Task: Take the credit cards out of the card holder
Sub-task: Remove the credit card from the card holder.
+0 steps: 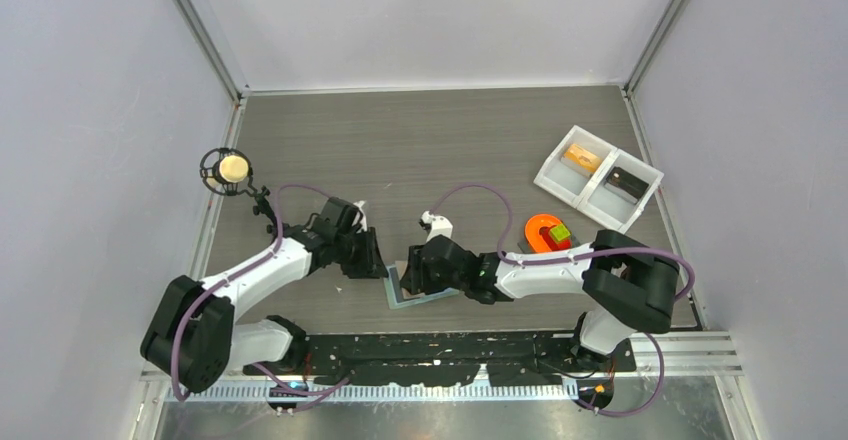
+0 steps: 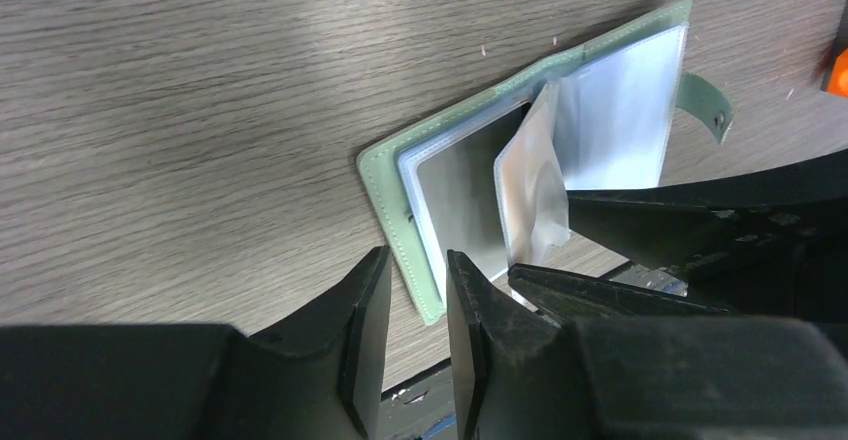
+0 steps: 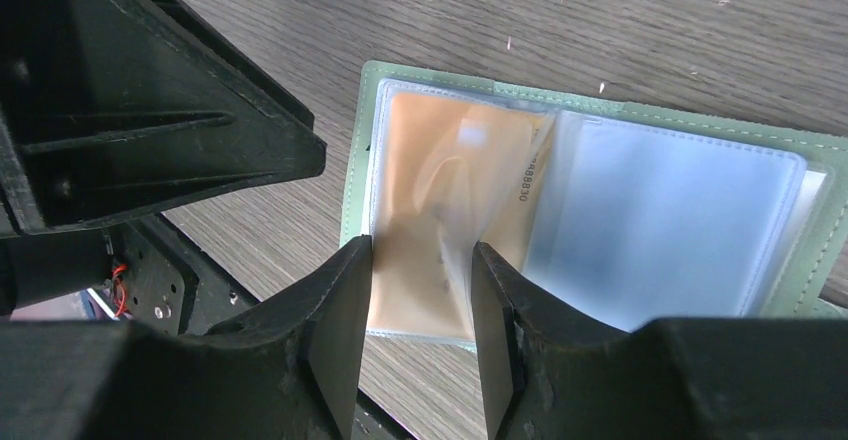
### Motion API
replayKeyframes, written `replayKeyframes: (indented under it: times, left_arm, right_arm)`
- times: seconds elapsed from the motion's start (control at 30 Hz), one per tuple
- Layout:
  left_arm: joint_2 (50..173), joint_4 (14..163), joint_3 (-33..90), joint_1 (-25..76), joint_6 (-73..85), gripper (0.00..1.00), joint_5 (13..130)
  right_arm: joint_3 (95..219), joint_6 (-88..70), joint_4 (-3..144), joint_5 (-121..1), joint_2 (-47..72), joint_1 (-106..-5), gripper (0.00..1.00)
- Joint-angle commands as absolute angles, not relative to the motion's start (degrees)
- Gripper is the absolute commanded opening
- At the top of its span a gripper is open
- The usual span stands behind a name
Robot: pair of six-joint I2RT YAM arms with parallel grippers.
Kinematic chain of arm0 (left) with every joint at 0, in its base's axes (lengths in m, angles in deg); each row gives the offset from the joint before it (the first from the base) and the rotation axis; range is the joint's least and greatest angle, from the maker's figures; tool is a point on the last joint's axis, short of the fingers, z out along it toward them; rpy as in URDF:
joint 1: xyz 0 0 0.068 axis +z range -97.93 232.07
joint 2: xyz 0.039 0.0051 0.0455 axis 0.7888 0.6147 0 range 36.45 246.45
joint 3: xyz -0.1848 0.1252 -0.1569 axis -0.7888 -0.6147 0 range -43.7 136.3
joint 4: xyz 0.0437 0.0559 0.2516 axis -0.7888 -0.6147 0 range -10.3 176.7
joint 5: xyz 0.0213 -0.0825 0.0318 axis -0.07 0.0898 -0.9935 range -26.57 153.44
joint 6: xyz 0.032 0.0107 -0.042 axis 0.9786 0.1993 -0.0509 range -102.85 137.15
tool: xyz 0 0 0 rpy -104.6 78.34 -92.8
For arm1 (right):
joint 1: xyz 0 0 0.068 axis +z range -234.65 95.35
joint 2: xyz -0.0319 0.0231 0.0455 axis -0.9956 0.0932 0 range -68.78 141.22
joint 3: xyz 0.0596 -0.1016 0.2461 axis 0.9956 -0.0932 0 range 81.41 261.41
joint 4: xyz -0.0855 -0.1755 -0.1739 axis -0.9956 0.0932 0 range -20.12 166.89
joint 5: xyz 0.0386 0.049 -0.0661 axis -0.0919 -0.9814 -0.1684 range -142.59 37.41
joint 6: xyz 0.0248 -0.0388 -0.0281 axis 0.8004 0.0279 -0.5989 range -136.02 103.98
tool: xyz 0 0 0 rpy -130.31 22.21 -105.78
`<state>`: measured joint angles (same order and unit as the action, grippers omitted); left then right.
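The card holder point(image 1: 432, 297) lies open near the table's front edge, between my two grippers. In the left wrist view its sage-green cover point(image 2: 390, 200) frames clear sleeves, and one sleeve point(image 2: 530, 185) stands up from the stack. In the right wrist view an orange card point(image 3: 430, 180) sits in the left sleeve, beside a pale blue pocket face point(image 3: 660, 220). My right gripper point(image 3: 420, 295) is open, its fingers on either side of the raised sleeve. My left gripper point(image 2: 418, 275) is slightly open and empty over the holder's near corner. In the top view the left gripper point(image 1: 376, 265) and the right gripper point(image 1: 408, 278) almost meet.
A white two-compartment tray point(image 1: 600, 175) stands at the back right with an orange card point(image 1: 582, 157) and a dark card point(image 1: 625, 182). A grey plate with an orange C-shape point(image 1: 543, 230) and a green block point(image 1: 559, 232) sits by the right arm. A ball on a stand point(image 1: 233, 168) is at the left.
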<state>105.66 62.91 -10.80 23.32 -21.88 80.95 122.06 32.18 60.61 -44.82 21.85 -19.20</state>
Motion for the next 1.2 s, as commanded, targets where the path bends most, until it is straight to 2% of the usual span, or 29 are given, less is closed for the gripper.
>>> replayKeyframes:
  times: [0.0, 0.43, 0.97, 1.17]
  left_arm:
    - [106.5, 67.4, -10.3, 23.6, -22.5, 0.28, 83.7]
    - [114.8, 71.2, -7.5, 23.2, -22.7, 0.22, 87.0]
    - [115.7, 70.7, -5.8, 21.7, -23.4, 0.22, 87.6]
    - [111.8, 65.2, -5.1, 21.2, -23.7, 0.32, 81.3]
  right_arm:
    - [121.1, 33.7, 56.5, -46.4, 19.6, -19.8, 0.47]
    - [119.1, 34.1, 54.6, -48.0, 18.5, -21.2, 0.47]
    - [118.0, 33.6, 53.9, -49.0, 17.0, -22.4, 0.47]
    - [117.2, 33.8, 53.3, -49.0, 16.2, -22.7, 0.47]
